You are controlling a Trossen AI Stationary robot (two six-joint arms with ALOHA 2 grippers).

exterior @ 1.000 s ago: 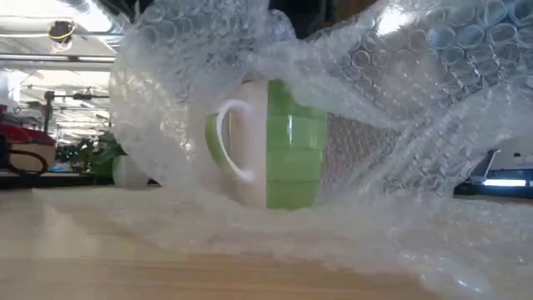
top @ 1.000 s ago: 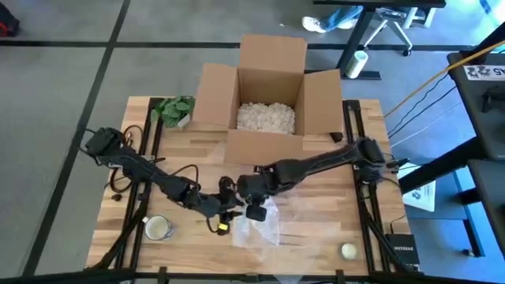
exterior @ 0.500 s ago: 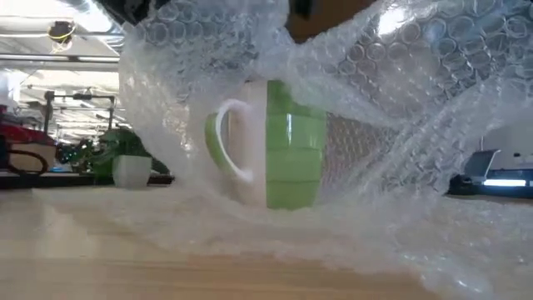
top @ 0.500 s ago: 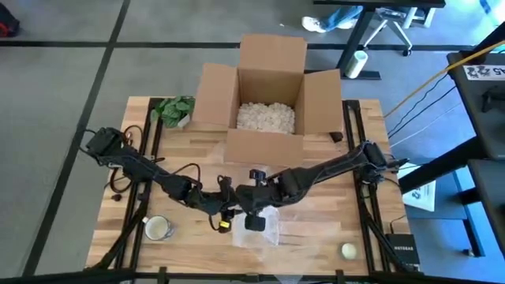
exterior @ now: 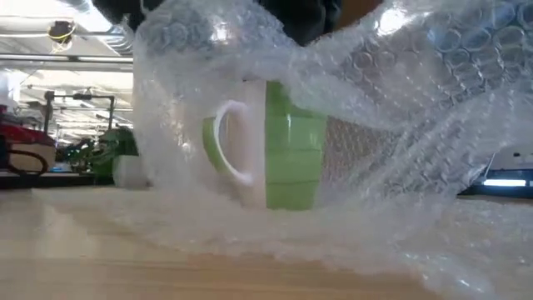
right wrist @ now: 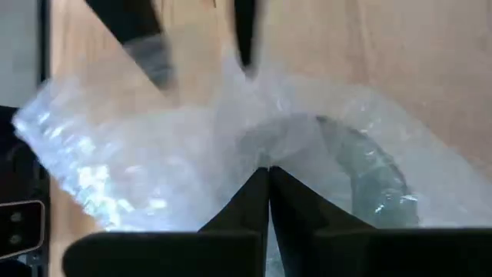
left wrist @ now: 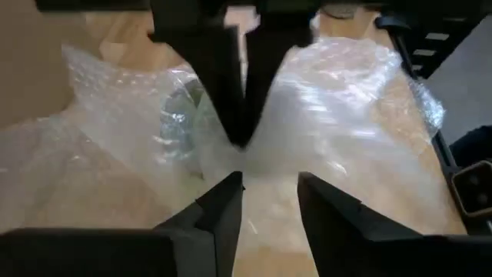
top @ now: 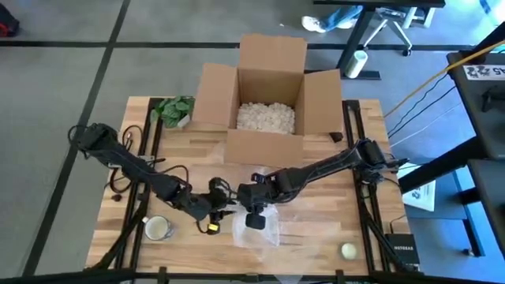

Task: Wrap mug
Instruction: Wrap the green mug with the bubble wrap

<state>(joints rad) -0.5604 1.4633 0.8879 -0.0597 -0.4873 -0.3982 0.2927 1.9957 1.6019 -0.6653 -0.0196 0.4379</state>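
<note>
1. Bubble wrap [exterior: 391,125] is draped over the mug [exterior: 283,146], a green and white one standing upright on the sheet near the middle of the worktop's [top: 331,213] front edge, its handle showing through the film in the low view.
2. We hold a fold of that wrap in the right pincer [right wrist: 267,181], its fingers pressed together on the plastic right above the mug, so the sheet rises like a tent over it.
3. Our left pincer [left wrist: 269,196] sits just beside, facing the right one, with its fingers spread and nothing between them; whether it touches the sheet we cannot tell.
4. We judge the step in hand to be the first fold-over: one flap is lifted across the mug, but the wrap is loose and open at the sides.
5. Next, we think the left pincer should close on the free edge of the sheet and carry it across or under the mug, while the right one keeps the fold taut, so the mug does not come out.
</note>
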